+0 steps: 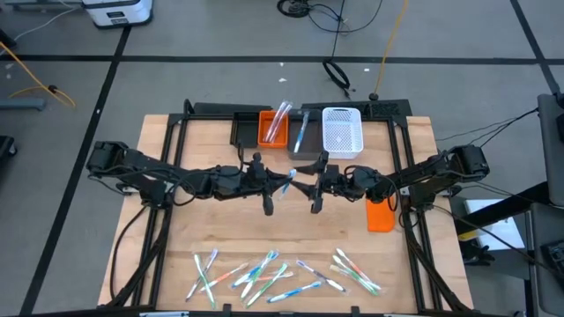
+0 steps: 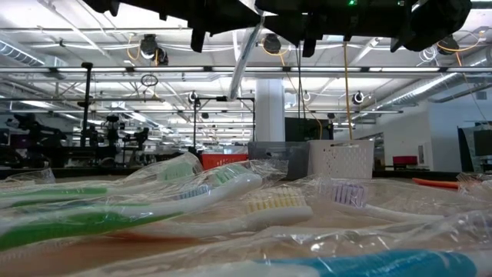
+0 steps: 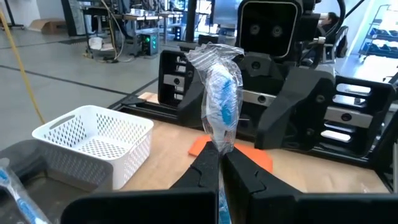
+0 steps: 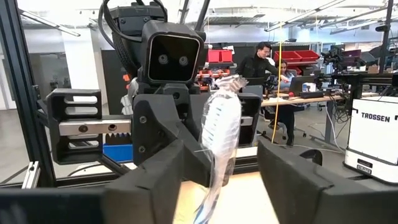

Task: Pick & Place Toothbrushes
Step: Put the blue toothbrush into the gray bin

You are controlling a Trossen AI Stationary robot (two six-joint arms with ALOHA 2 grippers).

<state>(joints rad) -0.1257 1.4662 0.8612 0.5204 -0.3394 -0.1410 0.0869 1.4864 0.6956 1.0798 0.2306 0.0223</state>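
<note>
Left tool (image 1: 268, 187) at desk centre, fingers (image 3: 205, 171) pressed together on a wrapped blue toothbrush (image 3: 222, 106), gripped at its neck, head pointing up. Right tool (image 1: 315, 187) directly facing at 3 o'clock of the left one, fingers (image 4: 158, 171) spread apart on either side of the same wrapped toothbrush (image 4: 217, 143), not touching it. Held toothbrush (image 1: 287, 181) midway between both tools, raised above the desk (image 1: 220, 238).

Orange bin (image 1: 272, 129) at 12 o'clock of the left tool, holding a few wrapped toothbrushes (image 1: 280, 119) leaning upright. Grey bin (image 1: 303, 136) just beside it at its 3 o'clock, one blue brush (image 1: 300, 132) inside. White perforated basket (image 1: 342, 130) next at 3 o'clock of the grey bin. Flat orange block (image 1: 380, 214) at 4 o'clock of the right tool.

Loose pile of wrapped toothbrushes (image 1: 273, 271) along the near desk edge, at 6 o'clock of both tools; green, blue, white, pink handles. People seated at workstations in the background of the right wrist view.
</note>
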